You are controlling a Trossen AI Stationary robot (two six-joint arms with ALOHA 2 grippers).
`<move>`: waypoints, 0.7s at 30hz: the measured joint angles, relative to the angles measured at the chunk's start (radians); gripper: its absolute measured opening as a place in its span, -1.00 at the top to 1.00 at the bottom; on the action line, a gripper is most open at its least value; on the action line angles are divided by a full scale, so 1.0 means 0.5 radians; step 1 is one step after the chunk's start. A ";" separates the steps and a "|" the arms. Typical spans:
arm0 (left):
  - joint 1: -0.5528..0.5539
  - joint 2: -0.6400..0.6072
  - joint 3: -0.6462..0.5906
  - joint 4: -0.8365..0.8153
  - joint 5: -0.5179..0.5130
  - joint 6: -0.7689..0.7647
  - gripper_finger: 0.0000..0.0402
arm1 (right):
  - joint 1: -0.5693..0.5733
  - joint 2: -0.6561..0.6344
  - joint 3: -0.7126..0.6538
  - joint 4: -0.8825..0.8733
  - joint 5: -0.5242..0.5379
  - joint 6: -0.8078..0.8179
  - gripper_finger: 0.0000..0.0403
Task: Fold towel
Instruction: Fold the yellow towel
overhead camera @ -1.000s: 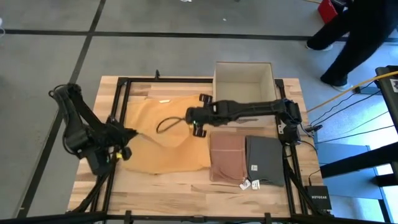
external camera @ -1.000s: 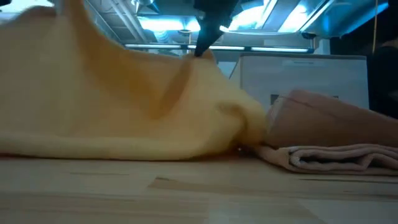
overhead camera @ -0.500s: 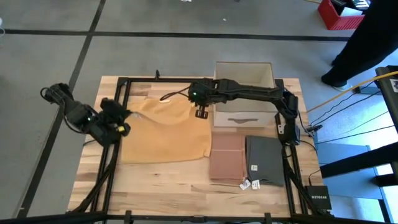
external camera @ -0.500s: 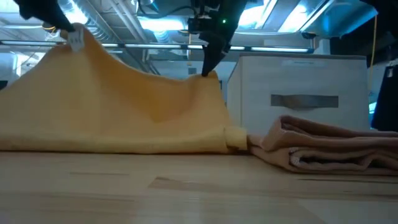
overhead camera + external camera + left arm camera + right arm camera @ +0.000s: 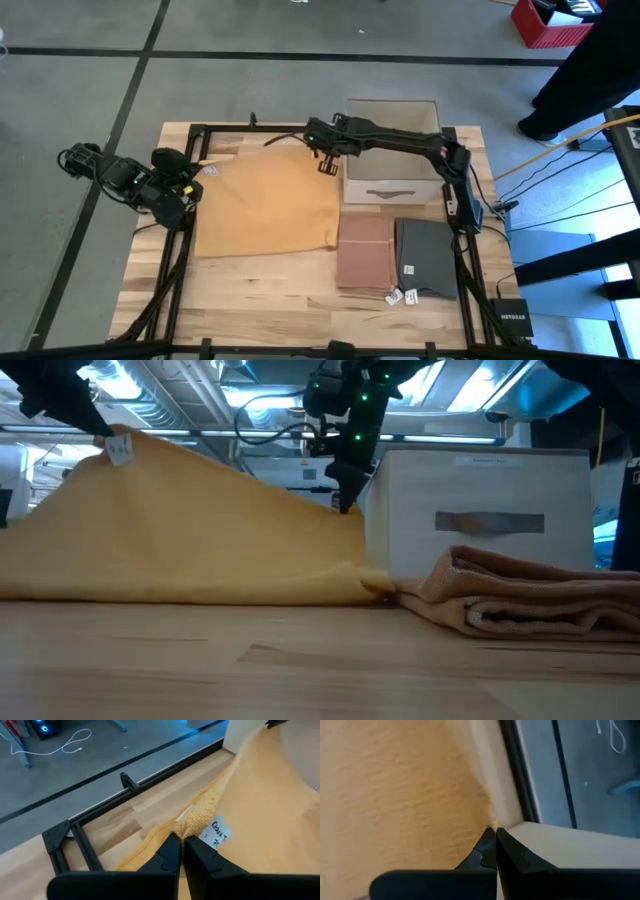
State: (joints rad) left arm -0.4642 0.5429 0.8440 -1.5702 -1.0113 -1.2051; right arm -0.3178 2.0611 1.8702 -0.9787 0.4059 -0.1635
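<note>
A yellow towel (image 5: 265,205) is spread over the table's left half, its near edge (image 5: 200,595) on the wood and its far part raised. My left gripper (image 5: 195,175) is shut on its far left corner, where a white tag (image 5: 217,832) hangs. My right gripper (image 5: 325,158) is shut on its far right corner, beside a white box (image 5: 392,150). My left gripper pinches the towel's far left corner (image 5: 192,822) between its two fingers, right by the tag, coming from the table's left side. The corner is held up clear of the table and the cloth slopes down from it. My right gripper pinches the towel's far right corner (image 5: 487,822) between its fingertips, pointing down from above. The corner is lifted, close to the box's left wall, and the cloth slopes down to the table's near side.
A folded pinkish-brown towel (image 5: 365,252) and a folded grey towel (image 5: 427,258) lie at the near right. The white box (image 5: 490,510) stands at the far right. A black frame rail (image 5: 200,140) runs along the table's sides. A person's legs (image 5: 580,70) show beyond the right corner.
Both grippers have carried the towel's corners toward the table's far edge, the left one also leftward, the right one from mid-table to beside the box. The towel, bunched and folded over before, is now drawn out and spread, its near edge staying on the table.
</note>
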 joint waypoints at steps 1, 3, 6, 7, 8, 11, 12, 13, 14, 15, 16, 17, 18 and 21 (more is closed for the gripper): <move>0.006 0.000 0.000 -0.001 0.003 0.000 0.97 | -0.012 -0.004 0.000 -0.004 -0.003 0.000 1.00; 0.017 -0.001 0.000 -0.001 0.005 0.001 0.97 | -0.029 -0.010 0.000 0.004 -0.077 -0.004 1.00; 0.035 -0.001 0.000 -0.001 0.006 -0.001 0.97 | -0.039 0.014 0.002 0.006 -0.184 -0.038 1.00; 0.042 -0.001 0.000 -0.001 0.006 -0.001 0.97 | -0.039 0.030 0.002 0.012 -0.183 -0.049 1.00; 0.048 -0.001 0.000 -0.001 0.006 -0.003 0.97 | -0.039 0.048 0.002 0.026 -0.178 -0.055 1.00; 0.064 -0.001 0.000 -0.001 0.006 -0.003 0.97 | -0.034 0.067 0.002 0.038 -0.165 -0.060 1.00; 0.067 -0.001 0.000 -0.001 0.007 -0.004 0.97 | -0.034 0.067 0.002 0.032 -0.165 -0.060 1.00; 0.072 0.000 0.000 -0.001 0.007 -0.004 0.97 | -0.034 0.067 0.002 0.029 -0.164 -0.061 1.00; 0.075 -0.001 0.000 -0.001 0.007 -0.004 0.97 | -0.034 0.068 0.002 0.028 -0.163 -0.061 1.00; 0.080 -0.001 0.000 -0.001 0.008 -0.005 0.97 | -0.034 0.068 0.002 0.032 -0.164 -0.058 0.99; 0.090 -0.001 0.000 -0.001 0.008 -0.006 0.97 | -0.034 0.068 0.002 0.038 -0.164 -0.056 0.97; 0.100 0.000 0.000 -0.001 0.008 -0.016 0.96 | -0.034 0.068 0.002 0.042 -0.161 -0.057 0.95; 0.113 0.000 0.000 -0.001 0.009 -0.016 0.94 | -0.034 0.068 0.002 0.048 -0.149 -0.059 0.91; 0.156 0.000 0.000 -0.002 0.010 -0.043 0.77 | -0.034 0.072 0.002 0.068 -0.132 -0.095 0.70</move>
State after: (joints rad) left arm -0.3862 0.5426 0.8440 -1.5710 -1.0061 -1.2265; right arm -0.3347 2.0970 1.8709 -0.9447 0.3397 -0.2108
